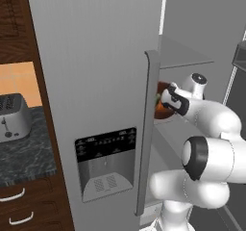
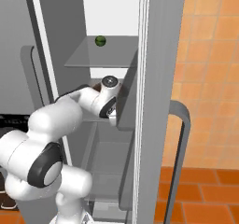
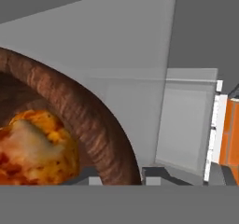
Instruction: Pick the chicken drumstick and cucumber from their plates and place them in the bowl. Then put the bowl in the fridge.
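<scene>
Reaching deep into the fridge [image 1: 96, 81] – bowl [image 3: 70, 106] rim between the jaws (seemingly pinched) – to seat it on a shelf [image 2: 100, 59].

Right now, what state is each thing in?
Fridge: one door open, dispenser door shut.
Bowl: inside the fridge at shelf height, rim between the fingertips.
Drumstick: in the bowl.
Gripper: shut on the bowl rim.
Green ball: on upper shelf.

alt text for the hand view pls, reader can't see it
Close-up of the reddish-brown bowl at the gripper, its rim curving across the left, with the orange-brown chicken drumstick lying inside. Behind are the grey inner walls of the fridge, and orange tiles at the right edge.
</scene>
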